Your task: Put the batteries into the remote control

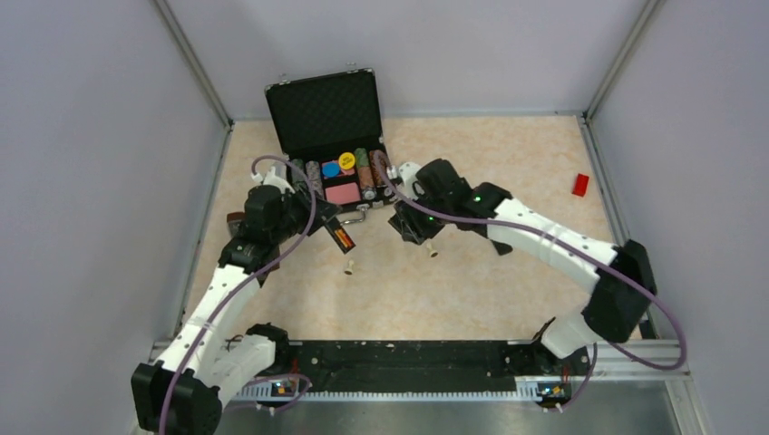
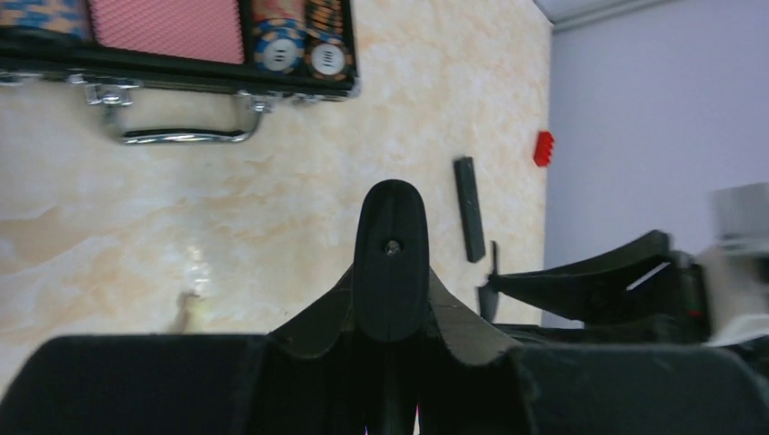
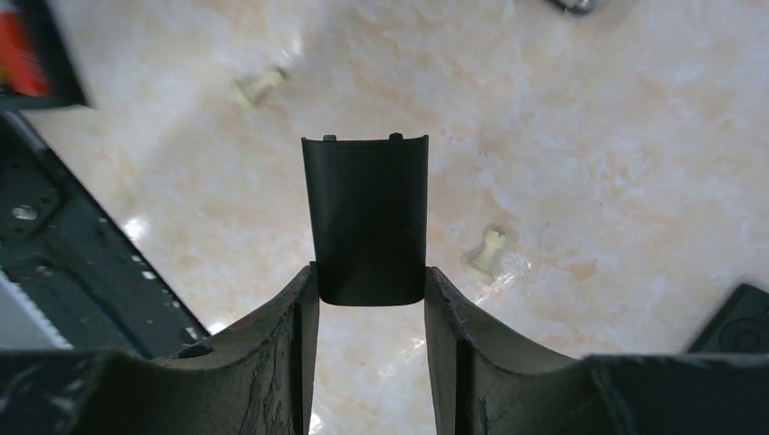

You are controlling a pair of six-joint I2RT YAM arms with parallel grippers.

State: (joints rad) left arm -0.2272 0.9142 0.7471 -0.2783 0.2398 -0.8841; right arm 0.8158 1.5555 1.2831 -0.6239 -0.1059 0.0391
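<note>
I see the open case (image 1: 322,113) at the back, holding rows of chips (image 1: 346,163) and 2 pink packs (image 1: 342,193). Just in front of its handle, my left gripper (image 2: 390,308) pinches the remote (image 2: 390,245), with the batteries (image 1: 343,240) showing in its back. In front of the case's right end, my right gripper (image 3: 370,290) pinches the cover (image 3: 366,217).

Remote control (image 3: 60,60), batteries (image 3: 20,59) blurred, cut off top-left in rt wrist view.
</note>
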